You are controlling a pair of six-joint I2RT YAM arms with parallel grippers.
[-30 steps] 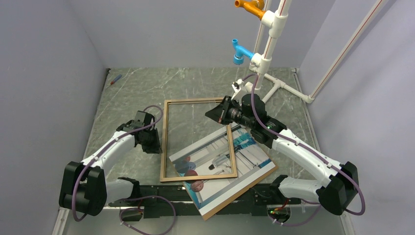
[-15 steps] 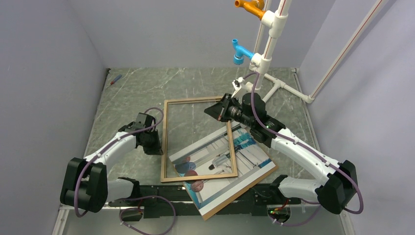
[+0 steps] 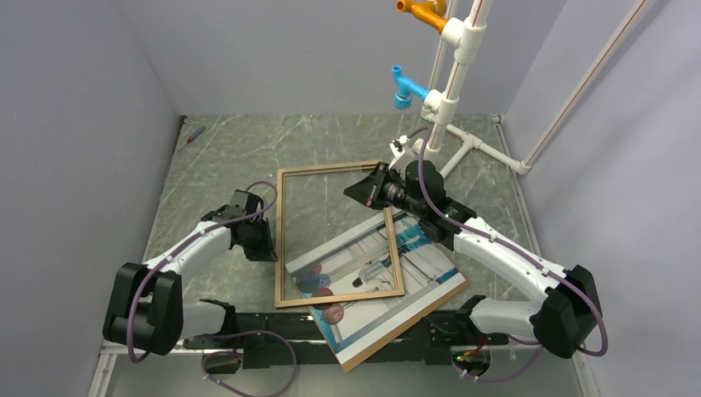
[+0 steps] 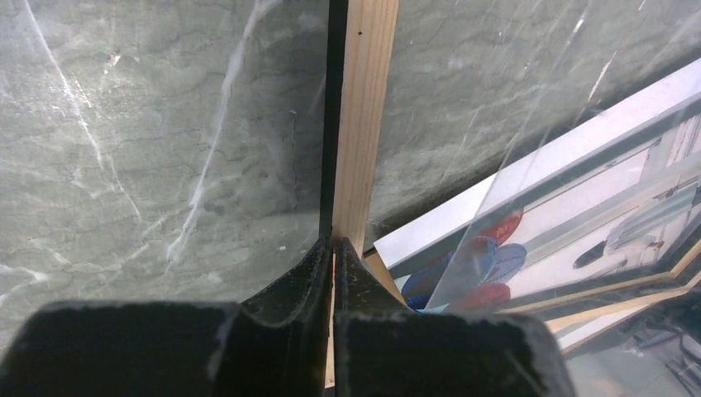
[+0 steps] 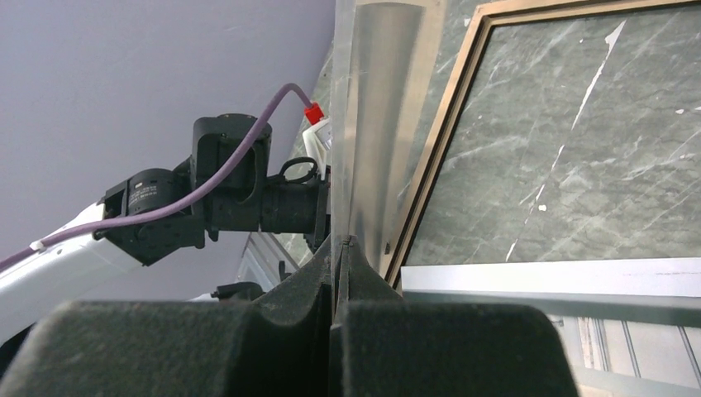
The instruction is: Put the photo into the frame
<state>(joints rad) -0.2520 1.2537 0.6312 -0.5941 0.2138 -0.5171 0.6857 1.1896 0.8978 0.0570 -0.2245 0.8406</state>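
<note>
From the left, the left gripper [image 4: 333, 241] has its fingers all but shut against the outer edge of the left rail of the frame [image 3: 280, 198], not holding that thin wooden strip. The frame sits mid-table, light wood face up, and its near right corner lies over the photo [image 3: 428, 266]. With no hold on the rail, I think the frame could swing at a push, and the low corner could scrape the print or drag it along.

The photo itself lies face up on a brown backing board [image 3: 403, 325], skewed, with its near corner close to the arm bases. A tug from that corner could push both toward the near edge of the table [image 3: 231, 149].

Further right, the right gripper [image 5: 340, 241] is clamped on the edge of a clear sheet [image 5: 364, 99] by the frame's far right corner. I cannot tell whether the sheet is seated in the frame. If the two arms move unevenly, the sheet may flex, slide from the pads or knock the rail, and the print under it stays blocked from the opening
</note>
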